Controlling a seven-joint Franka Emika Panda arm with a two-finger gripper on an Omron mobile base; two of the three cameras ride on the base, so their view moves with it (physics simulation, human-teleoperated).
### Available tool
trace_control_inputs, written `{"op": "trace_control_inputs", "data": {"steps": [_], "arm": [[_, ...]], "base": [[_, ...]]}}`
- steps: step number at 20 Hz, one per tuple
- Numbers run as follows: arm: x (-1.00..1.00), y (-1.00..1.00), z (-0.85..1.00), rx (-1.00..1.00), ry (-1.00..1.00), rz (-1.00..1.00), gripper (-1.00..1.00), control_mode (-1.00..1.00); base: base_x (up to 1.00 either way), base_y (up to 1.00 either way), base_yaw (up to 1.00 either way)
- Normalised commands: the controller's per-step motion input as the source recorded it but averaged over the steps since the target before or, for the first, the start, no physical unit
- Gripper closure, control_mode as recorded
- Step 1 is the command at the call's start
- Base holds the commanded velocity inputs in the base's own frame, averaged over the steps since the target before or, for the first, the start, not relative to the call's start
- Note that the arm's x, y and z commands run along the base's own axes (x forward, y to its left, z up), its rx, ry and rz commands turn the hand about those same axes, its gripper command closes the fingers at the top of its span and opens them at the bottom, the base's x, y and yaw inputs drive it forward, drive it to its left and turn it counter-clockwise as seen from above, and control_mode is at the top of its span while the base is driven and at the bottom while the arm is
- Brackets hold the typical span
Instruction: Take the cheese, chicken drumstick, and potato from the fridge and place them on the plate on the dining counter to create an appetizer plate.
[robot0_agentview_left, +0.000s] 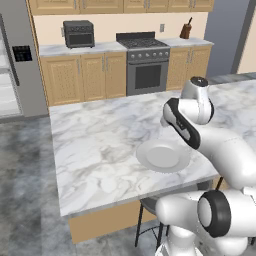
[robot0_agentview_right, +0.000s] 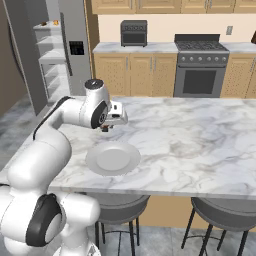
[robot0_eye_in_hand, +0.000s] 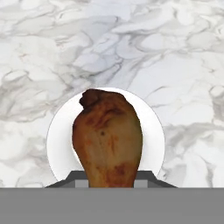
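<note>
Overhead, pincer (robot0_agentview_right: 105, 128) clamped on chicken drumstick (robot0_eye_in_hand: 107, 138), above plate (robot0_agentview_right: 113, 158) on veined marble dining counter (robot0_agentview_right: 200, 135), stove (robot0_agentview_right: 200, 67) behind.

Browns, whites and greys, operator.
You see the chicken drumstick (robot0_eye_in_hand: 107, 138) in mottled reddish brown, darker at its far tip, with orange-gold patches low down. Behind it, the plate (robot0_eye_in_hand: 152, 127) is plain pale grey-white. The surface (robot0_agentview_left: 95, 145) is white marble with soft grey veins, on a light wood base. Your arm is white with dark joints. The fridge (robot0_agentview_right: 75, 45) is grey steel with a black panel and white shelves; the cabinets (robot0_agentview_left: 82, 75) are honey wood, and the stove (robot0_agentview_right: 200, 67) is grey and black.
</note>
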Motion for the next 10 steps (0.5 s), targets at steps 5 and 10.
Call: {"op": "trace_control_inputs", "data": {"steps": [5,10], "arm": [[0.00,-0.55,-0.61,0.00,0.16,0.00,1.00,-1.00],[0.00,-0.25,-0.60,0.00,0.05,-0.01,1.00,-1.00]], "base": [[0.00,0.00,0.00],[0.00,0.00,0.00]]}}
